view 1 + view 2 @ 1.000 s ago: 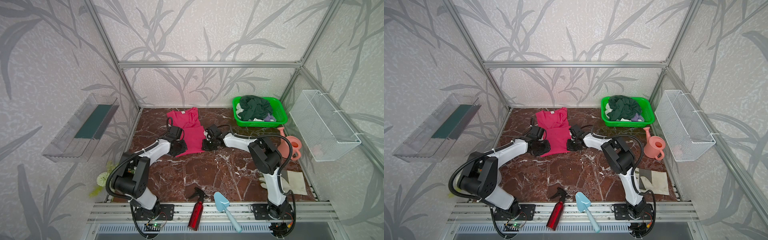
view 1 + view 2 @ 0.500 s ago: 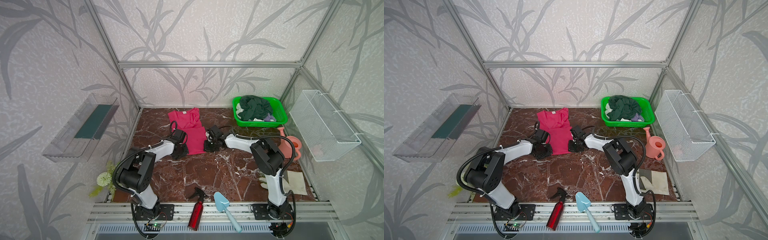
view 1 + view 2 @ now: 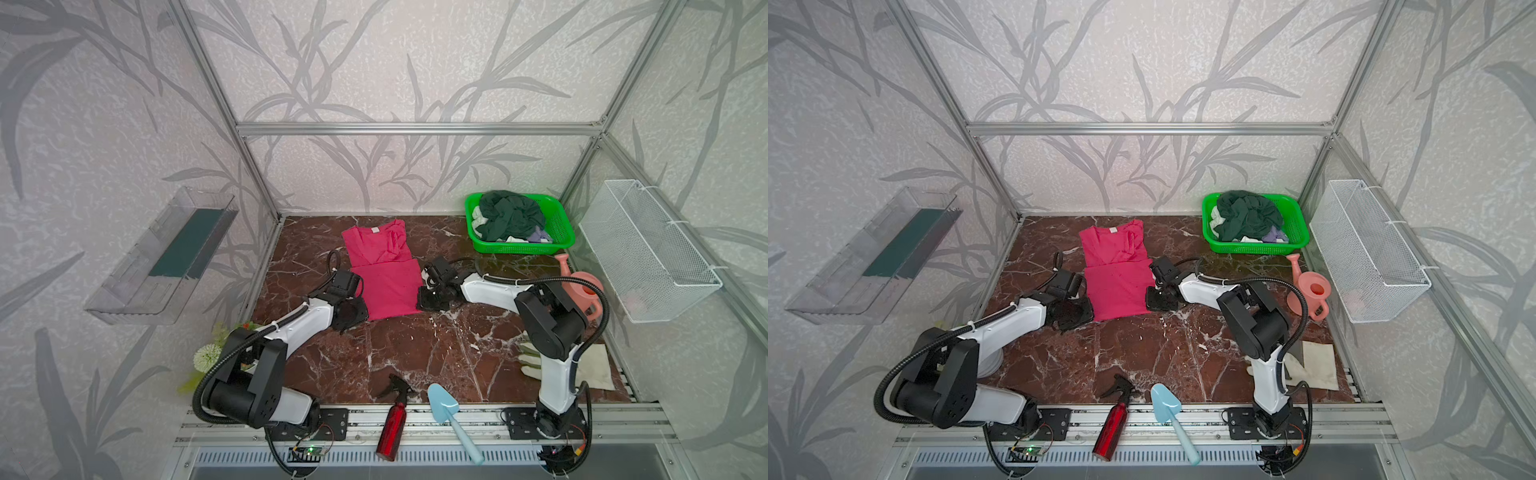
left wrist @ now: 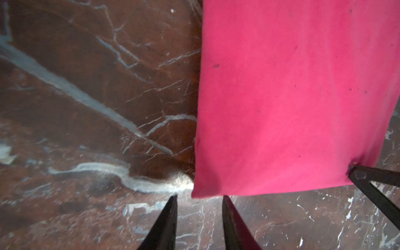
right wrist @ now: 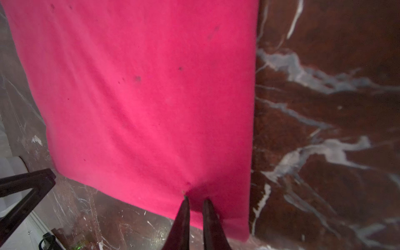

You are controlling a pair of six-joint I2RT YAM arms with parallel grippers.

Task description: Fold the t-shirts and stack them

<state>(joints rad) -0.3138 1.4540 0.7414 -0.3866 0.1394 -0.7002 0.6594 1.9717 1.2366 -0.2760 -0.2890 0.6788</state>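
At the left, the left pincer (image 4: pixel 200 197) sits low on the worktop (image 3: pixel 415 353) at the front left corner of the pink t-shirt (image 3: pixel 386 282). Its jaws stand apart and released, with the hem just ahead of the tips and no cloth between them. The pink t-shirt lies flat as a narrow strip toward the back edge of the worktop, a little left of the middle. Its white neck label points to the back edge, and a crease crosses it halfway down. At its front right corner is the right pincer (image 5: pixel 195 198), with its jaws almost together over the hem. The cloth puckers at the tips, but I cannot tell whether it is pinched. In the back right corner stands a green basket (image 3: pixel 519 248), which holds a crumpled dark green t-shirt (image 3: pixel 509 216) on top of pale ones (image 3: pixel 538 237). Along the front edge lie a red spray bottle (image 3: pixel 392 428) and a light blue trowel (image 3: pixel 444 405).
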